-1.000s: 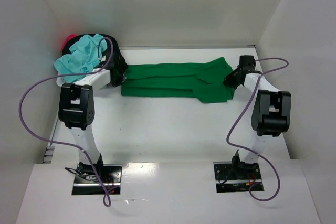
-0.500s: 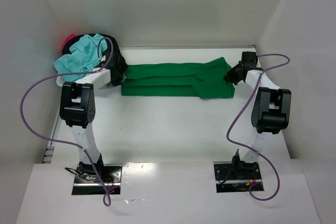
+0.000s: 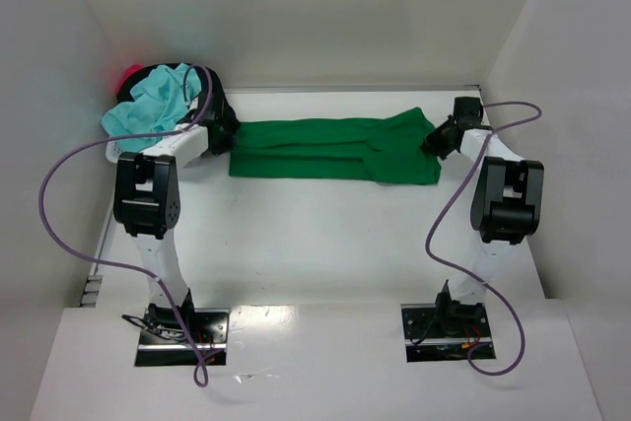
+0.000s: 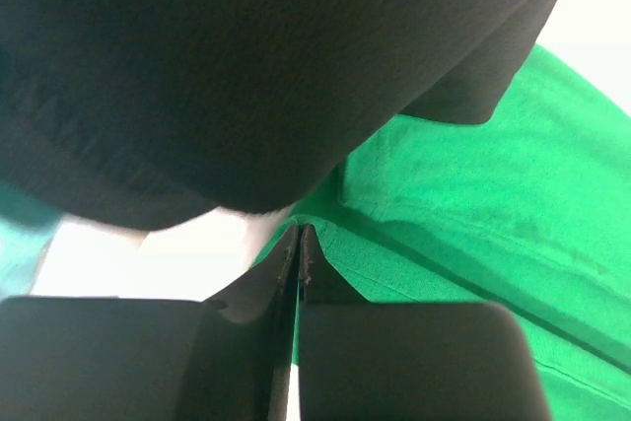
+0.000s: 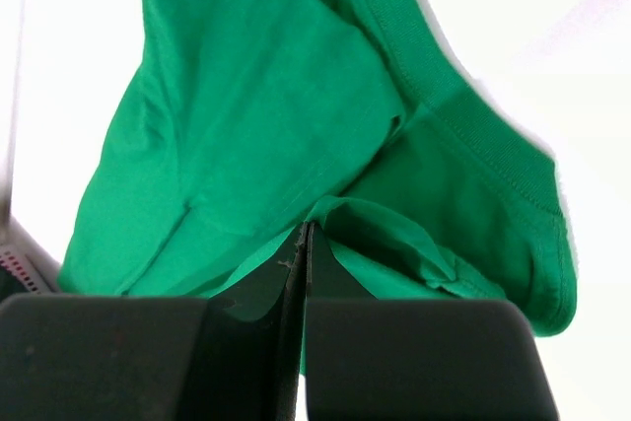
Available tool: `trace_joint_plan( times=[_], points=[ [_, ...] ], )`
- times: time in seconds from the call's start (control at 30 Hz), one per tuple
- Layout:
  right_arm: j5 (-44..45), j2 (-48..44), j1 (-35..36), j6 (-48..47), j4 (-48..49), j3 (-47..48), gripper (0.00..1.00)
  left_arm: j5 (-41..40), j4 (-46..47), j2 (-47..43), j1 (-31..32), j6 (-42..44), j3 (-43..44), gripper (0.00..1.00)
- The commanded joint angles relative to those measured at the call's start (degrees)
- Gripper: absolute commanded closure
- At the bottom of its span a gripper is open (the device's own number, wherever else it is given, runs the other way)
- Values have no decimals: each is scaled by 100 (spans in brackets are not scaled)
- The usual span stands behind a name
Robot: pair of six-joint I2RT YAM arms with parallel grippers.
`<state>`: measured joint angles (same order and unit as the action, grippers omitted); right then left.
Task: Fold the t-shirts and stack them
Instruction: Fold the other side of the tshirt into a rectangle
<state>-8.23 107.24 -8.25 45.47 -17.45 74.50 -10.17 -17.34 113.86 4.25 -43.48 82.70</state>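
The white surface (image 3: 325, 234) is boxed in by plain white walls (image 3: 296, 17) at the back and on both sides. The 2 arms are bolted to metal plates (image 3: 182, 327) on a paler ledge at the near edge. A purple cable (image 3: 59, 194) loops wide from each arm, and the left one swings out toward the left wall.

A heap of cloth fills the far left corner. A light turquoise shirt (image 3: 148, 110) lies on top, a black shirt (image 4: 246, 66) is bunched at its right side, and a bit of red-pink cloth (image 3: 128, 76) pokes out behind. The heap sits just beside the left arm's wrist. From that wrist's camera the black cloth fills the upper view, hanging right over the fingers.

The bright green cloth t-shirt (image 3: 325, 150) lies across the far half of the surface. It is folded lengthwise into a long band running left to right, with the right end wider and rumpled. The left fingers (image 4: 292, 255) are pressed together at the band's left edge. Green cloth shows on either side of their tips, so they appear to pinch the hem. The right fingers (image 5: 294, 273) are closed too, clamped on a fold of green cloth at the band's right end. The shirt spans the gap between the 2 arms and rests flat on the surface.
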Motion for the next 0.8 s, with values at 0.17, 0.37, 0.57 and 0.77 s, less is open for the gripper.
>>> trace_joint_plan(
  times=[0.17,0.37,0.57,0.77],
  points=[
    [58,411,-63,-144,312,249,100,182,170,496,-56,156,484,96],
    [58,535,-63,-258,313,451,94,130,100,611,-56,156,625,83],
    [-65,377,-63,-504,313,504,54,164,205,173,-56,208,380,45],
    [-135,-352,-63,-671,365,-93,22,1190,784,-495,-56,463,2,23]
  ],
)
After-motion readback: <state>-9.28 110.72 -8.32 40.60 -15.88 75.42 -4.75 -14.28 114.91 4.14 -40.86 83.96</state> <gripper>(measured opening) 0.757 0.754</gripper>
